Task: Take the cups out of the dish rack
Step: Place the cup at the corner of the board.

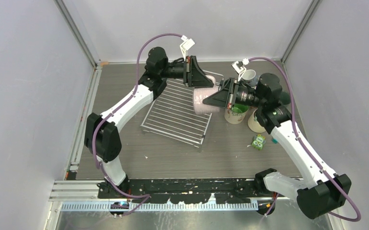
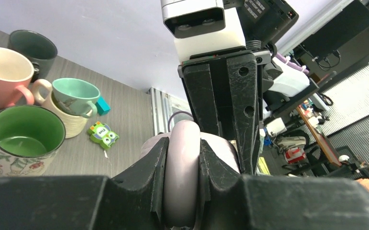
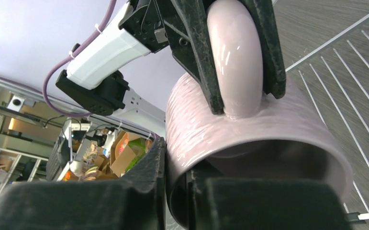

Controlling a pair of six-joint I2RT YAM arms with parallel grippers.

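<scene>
A mauve cup (image 1: pixel 200 102) hangs on its side above the right end of the silver wire dish rack (image 1: pixel 175 117). My left gripper (image 2: pixel 182 160) is shut on the cup's handle (image 2: pixel 183 177), one finger on each side of the loop. My right gripper (image 3: pixel 175 165) is shut on the cup's wall at the rim, one finger outside and one inside the mouth. In the top view the left gripper (image 1: pixel 209 84) comes in from the left and the right gripper (image 1: pixel 208 100) from the right. The right wrist view shows the mauve cup (image 3: pixel 268 129) with rack bars behind it.
More cups stand on the table right of the rack: a floral one with a green inside (image 2: pixel 22 132), a pale green one (image 2: pixel 74 96) stacked in a cream one, a pink one (image 2: pixel 3 74), a dark one (image 2: pixel 34 48). A green owl toy (image 1: pixel 258 141) lies nearby.
</scene>
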